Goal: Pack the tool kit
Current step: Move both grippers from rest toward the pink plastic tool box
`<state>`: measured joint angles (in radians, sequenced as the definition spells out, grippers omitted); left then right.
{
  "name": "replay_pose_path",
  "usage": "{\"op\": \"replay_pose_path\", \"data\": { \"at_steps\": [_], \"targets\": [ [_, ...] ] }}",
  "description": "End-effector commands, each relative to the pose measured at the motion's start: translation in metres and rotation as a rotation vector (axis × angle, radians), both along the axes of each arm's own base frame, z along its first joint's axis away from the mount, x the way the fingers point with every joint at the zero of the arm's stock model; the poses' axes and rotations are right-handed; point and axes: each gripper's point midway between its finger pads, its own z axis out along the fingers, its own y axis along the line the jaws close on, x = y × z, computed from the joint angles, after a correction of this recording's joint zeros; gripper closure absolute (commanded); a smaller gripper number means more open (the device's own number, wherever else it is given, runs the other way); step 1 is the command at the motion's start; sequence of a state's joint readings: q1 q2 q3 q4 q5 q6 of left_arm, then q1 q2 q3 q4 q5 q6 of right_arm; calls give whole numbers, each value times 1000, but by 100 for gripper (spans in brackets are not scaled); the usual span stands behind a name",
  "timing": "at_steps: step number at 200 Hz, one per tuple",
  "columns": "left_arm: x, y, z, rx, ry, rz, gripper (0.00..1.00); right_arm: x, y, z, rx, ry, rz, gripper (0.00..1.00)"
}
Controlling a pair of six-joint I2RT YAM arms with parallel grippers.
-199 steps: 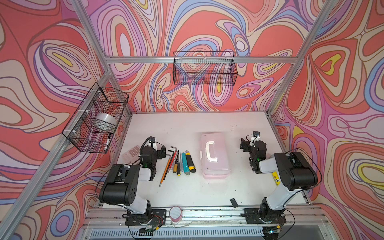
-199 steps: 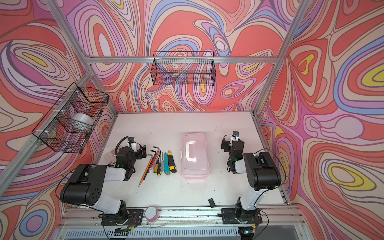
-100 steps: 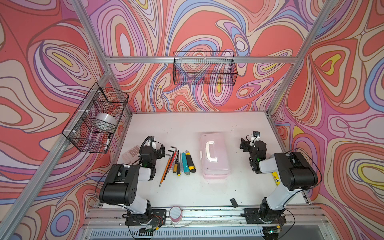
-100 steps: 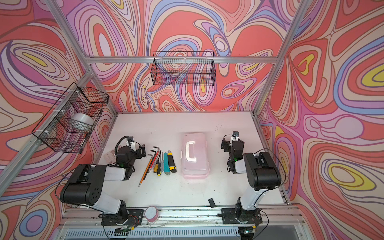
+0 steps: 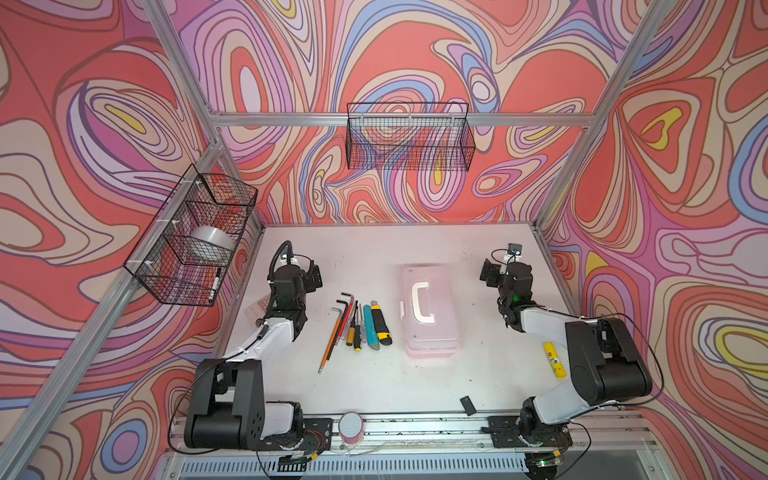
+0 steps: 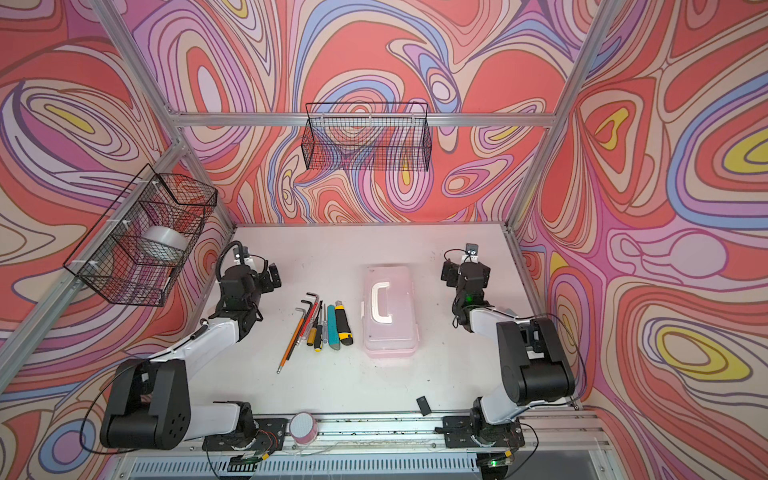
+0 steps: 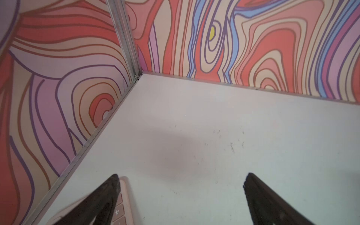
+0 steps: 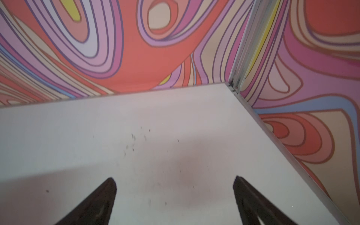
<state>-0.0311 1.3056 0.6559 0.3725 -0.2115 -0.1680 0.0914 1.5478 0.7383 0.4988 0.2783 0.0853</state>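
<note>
The pink tool kit box lies shut in the middle of the table, with its white handle on top. To its left lies a row of loose tools: hex keys, screwdrivers, a teal utility knife and a yellow-black one. My left gripper hovers left of the row, open and empty, facing the back left corner. Right of the box my right gripper is open and empty over bare table.
A pink calculator lies by the left arm near the wall. A yellow glue stick lies beside the right arm. A small black piece and a pink roll sit at the front. Wire baskets hang on the walls.
</note>
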Motion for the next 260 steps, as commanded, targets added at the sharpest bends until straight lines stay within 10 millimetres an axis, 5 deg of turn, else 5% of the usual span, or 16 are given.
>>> {"op": "replay_pose_path", "data": {
  "at_steps": [1, 22, 58, 98, 120, 198, 260],
  "targets": [
    [-22, -7, -28, -175, 182, 36, 0, -12, 5, 1, 75, 140, -71, 1],
    [-23, -42, -22, -315, 235, -103, 0, -16, 40, 28, 105, 178, -17, 2],
    [-29, -98, -20, -559, 276, -259, 0, -38, 132, 66, 330, 278, 242, 8],
    [-57, -164, -17, -518, 339, -462, 2, -71, 201, 82, 444, 395, 432, 25],
    [-69, -196, -16, -560, 371, -555, 6, -85, 219, 74, 526, 477, 493, 35],
    [-86, -251, -30, -575, 438, -686, 10, -126, 260, 35, 601, 651, 599, 38],
    [-87, -268, -40, -578, 460, -713, 10, -141, 274, 8, 636, 725, 597, 41]
  ]
}}
